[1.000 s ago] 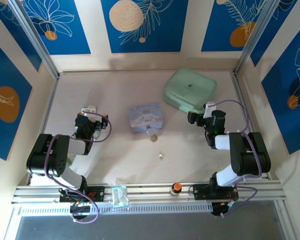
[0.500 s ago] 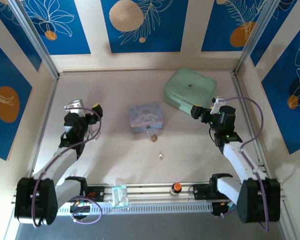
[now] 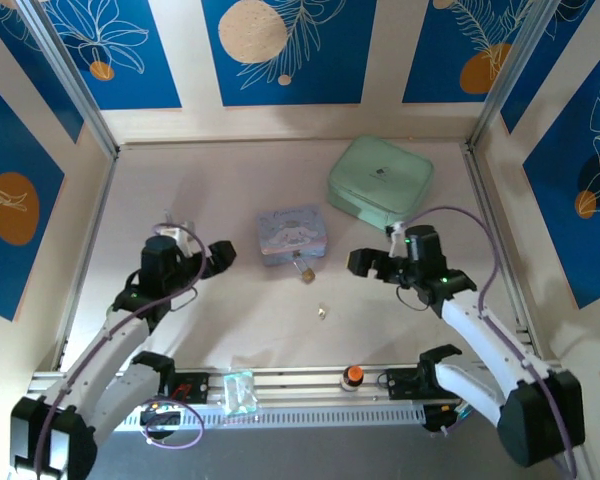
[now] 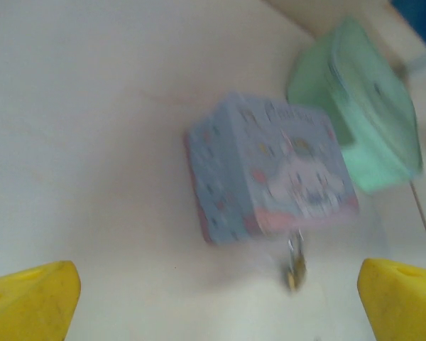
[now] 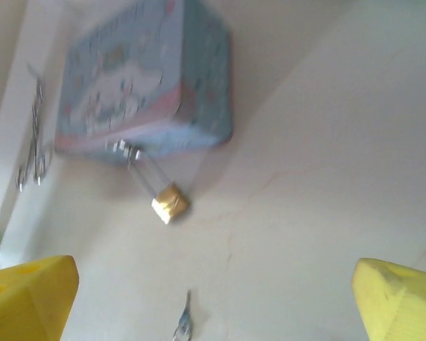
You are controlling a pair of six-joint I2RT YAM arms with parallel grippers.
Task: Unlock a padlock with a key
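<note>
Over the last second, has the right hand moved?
Yes. The right hand has swung left and nearer, from beside the green case toward the padlock.

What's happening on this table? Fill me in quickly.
Two robot arms are set up to unlock a small padlock, which appears to hang by its shackle from the clasp of a blue cartoon box. The key lies loose on the table, nearer the arm bases and apart from the padlock. The left gripper and right gripper flank the box, both open and holding nothing. Nothing has been picked up yet.
</note>
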